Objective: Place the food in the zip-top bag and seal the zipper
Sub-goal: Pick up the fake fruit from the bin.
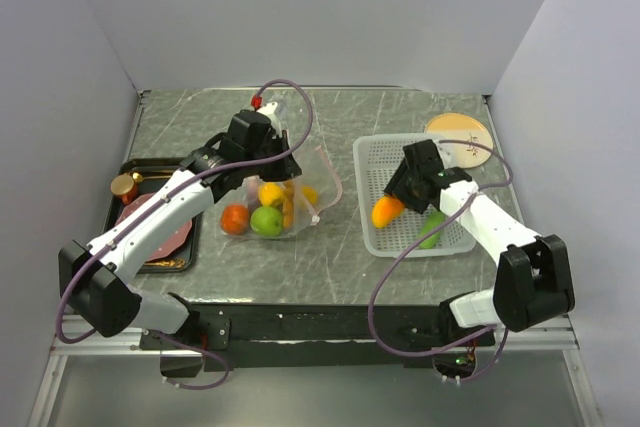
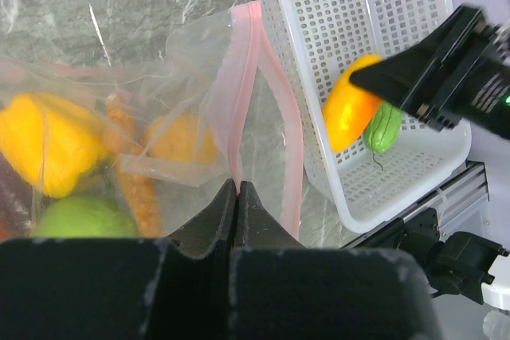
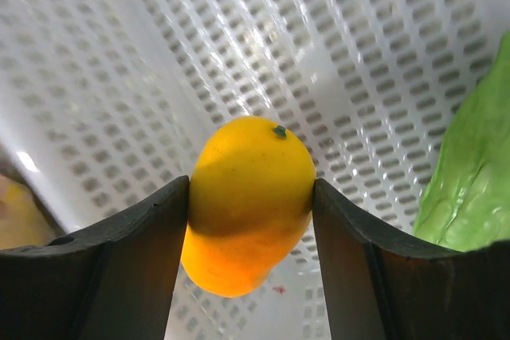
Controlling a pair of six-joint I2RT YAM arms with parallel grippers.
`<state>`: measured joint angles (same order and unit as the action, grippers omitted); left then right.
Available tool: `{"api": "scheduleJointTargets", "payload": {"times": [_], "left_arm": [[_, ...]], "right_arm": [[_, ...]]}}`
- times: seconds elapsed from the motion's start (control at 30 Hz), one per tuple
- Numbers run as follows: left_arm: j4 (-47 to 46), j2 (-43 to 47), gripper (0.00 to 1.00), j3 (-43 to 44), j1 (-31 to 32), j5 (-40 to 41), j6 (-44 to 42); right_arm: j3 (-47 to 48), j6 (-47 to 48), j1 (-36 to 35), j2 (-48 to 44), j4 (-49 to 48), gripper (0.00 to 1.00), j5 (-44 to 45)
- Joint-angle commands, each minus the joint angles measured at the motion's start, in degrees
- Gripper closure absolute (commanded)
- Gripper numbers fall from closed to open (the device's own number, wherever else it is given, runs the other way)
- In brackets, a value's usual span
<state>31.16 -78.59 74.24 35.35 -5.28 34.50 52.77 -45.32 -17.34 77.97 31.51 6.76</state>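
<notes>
The clear zip-top bag [image 1: 300,187] lies at mid-table with a yellow pepper [image 1: 270,193], a red-orange tomato [image 1: 235,219] and a green lime [image 1: 266,221] in or at it. My left gripper [image 2: 237,185] is shut on the pale pink zipper strip [image 2: 243,77] and holds the mouth up; it also shows in the top view [image 1: 262,137]. My right gripper [image 3: 251,193] is shut on the orange mango [image 3: 249,201] over the white basket [image 1: 372,157]. The mango [image 1: 387,211] and green cucumber [image 1: 432,228] show in the basket. The eggplant is barely seen.
A dark tray [image 1: 182,247] with a reddish-pink slab [image 1: 160,232] and a small brown jar [image 1: 126,186] stands at the left. A round wooden disc [image 1: 452,127] lies behind the basket. Grey walls close in on both sides.
</notes>
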Motion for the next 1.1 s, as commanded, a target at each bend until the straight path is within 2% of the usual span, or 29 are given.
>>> {"api": "scheduleJointTargets", "payload": {"times": [0.0,0.47,0.5,0.57,0.7,0.87,1.07], "left_arm": [[-0.84,0.28,0.99,-0.06,0.15,0.36,-1.01],[0.22,-0.16,0.99,0.47,0.15,0.79,-1.45],[0.39,-0.16,0.99,0.56,0.15,0.97,-1.63],[0.40,-0.08,0.99,0.47,0.15,1.41,-1.63],[-0.22,-0.25,0.99,0.12,0.15,0.71,-0.84],[-0.40,-1.30,0.99,1.08,0.15,-0.08,-0.93],[-0.13,-1.39,0.99,1.44,0.15,0.18,-1.45]], "right_arm": [[6.72,3.65,0.56,2.61,-1.36,0.35,6.33],[15.16,15.96,0.91,19.49,-1.54,0.29,6.77],[14.99,16.31,0.91,19.15,-1.88,0.26,6.77],[14.38,17.28,0.99,18.36,-3.47,0.12,6.51],[14.37,16.67,1.44,15.90,-3.56,0.06,5.10],[13.68,13.95,1.52,14.23,-1.01,0.06,2.74],[8.31,13.94,1.52,9.13,-2.41,0.07,-1.05]]}}
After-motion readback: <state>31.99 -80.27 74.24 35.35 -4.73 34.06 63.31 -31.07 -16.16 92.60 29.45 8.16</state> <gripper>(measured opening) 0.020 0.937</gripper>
